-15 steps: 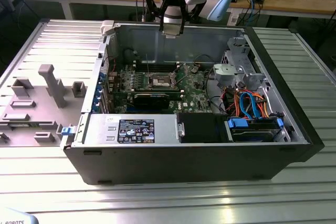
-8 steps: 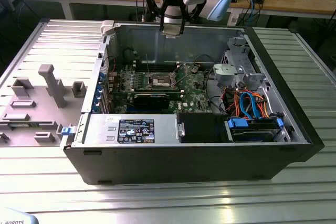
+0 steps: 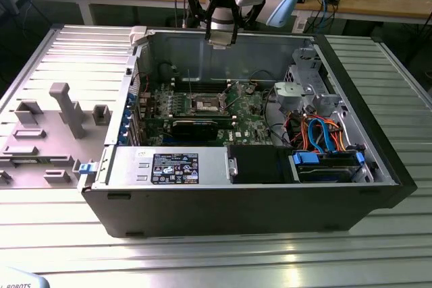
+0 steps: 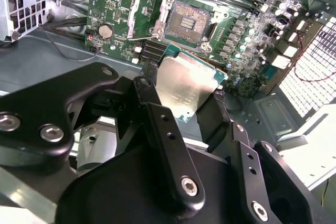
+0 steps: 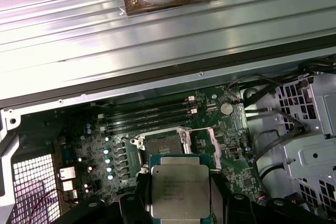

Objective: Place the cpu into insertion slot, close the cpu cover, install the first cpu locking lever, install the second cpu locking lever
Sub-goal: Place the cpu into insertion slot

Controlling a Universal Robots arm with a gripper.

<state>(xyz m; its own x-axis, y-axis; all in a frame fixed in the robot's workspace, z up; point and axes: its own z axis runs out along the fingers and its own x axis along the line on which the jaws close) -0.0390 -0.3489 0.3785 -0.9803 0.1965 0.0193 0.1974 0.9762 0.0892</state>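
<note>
**A:** What is the exterior view showing?

**B:** The gripper [image 3: 221, 32] is hanging over the far wall of the open computer case [image 3: 236, 200]. It is carrying the cpu [image 3: 221, 37], which is showing as a pale plate between its black fingers. The insertion slot [image 3: 206, 104] is lying lower down on the green motherboard [image 3: 251, 107], well apart from the chip.

**A:** And the second wrist view?

**B:** Two fingers [image 4: 150, 74] are pressing on opposite edges of the cpu [image 4: 184, 82], so the gripper [image 4: 185, 88] is closing narrowly on it. The chip's silver top is facing the camera. Past it, the insertion slot [image 4: 186, 20] is sitting bare with its darker centre showing. The cpu cover [image 4: 135, 9] is standing swung open just beside the slot.

**A:** Is the first wrist view agreeing with that?

**B:** Yes. The cpu [image 5: 180, 192] is sitting squarely between the dark fingers [image 5: 140, 195] of the gripper [image 5: 180, 199], with its metal top showing. The insertion slot [image 5: 163, 144] is lying near the chip's far edge, and nothing is resting in it. The cpu cover [image 5: 212, 140] is lying folded back at the slot's side, next to the long black memory slots [image 5: 147, 116].
</note>
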